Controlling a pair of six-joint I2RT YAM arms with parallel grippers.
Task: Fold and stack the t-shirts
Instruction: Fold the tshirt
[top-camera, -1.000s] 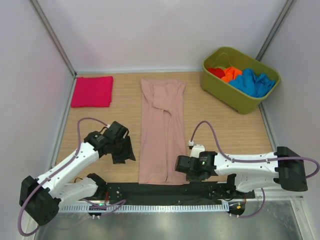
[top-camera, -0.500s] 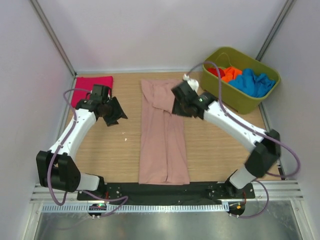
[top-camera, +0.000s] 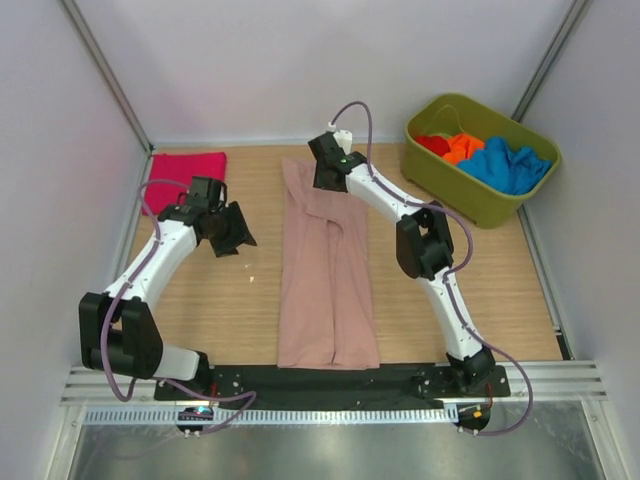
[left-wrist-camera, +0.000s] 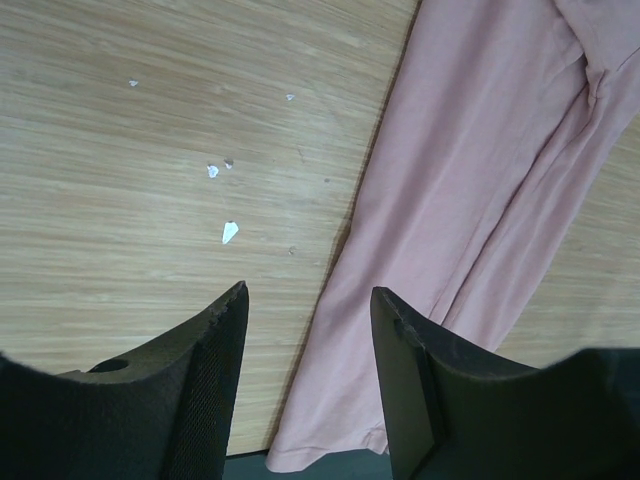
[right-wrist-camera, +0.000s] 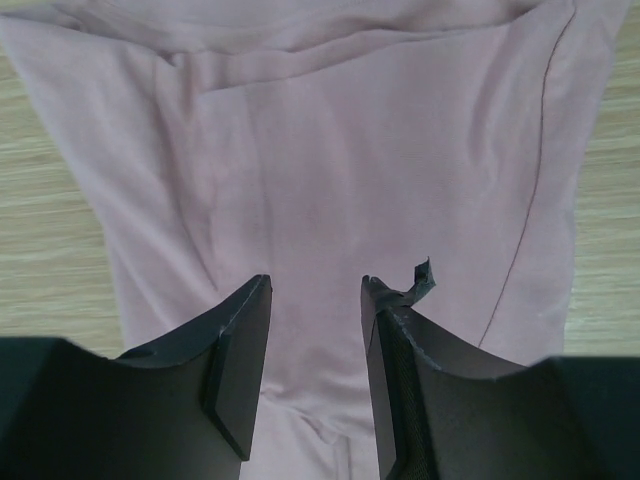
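A dusty-pink t-shirt (top-camera: 325, 270) lies folded into a long strip down the middle of the table. It also shows in the left wrist view (left-wrist-camera: 470, 180) and fills the right wrist view (right-wrist-camera: 330, 150). My right gripper (top-camera: 328, 172) (right-wrist-camera: 316, 280) hovers open over the strip's far end, holding nothing. My left gripper (top-camera: 230, 233) (left-wrist-camera: 310, 290) stands open and empty above bare wood, left of the strip. A folded magenta t-shirt (top-camera: 185, 168) lies at the far left. Red (top-camera: 432, 143), orange (top-camera: 462, 148) and blue (top-camera: 505, 165) t-shirts sit crumpled in the tub.
The olive-green tub (top-camera: 440, 180) stands at the far right corner. Small white specks (left-wrist-camera: 228, 232) lie on the wood left of the pink strip. A black mat (top-camera: 330, 378) runs along the near edge under the strip's hem. Walls close in on three sides.
Both arms have gone from the near edge to the far half of the table. The right gripper let go and now hangs open over the shirt's far end.
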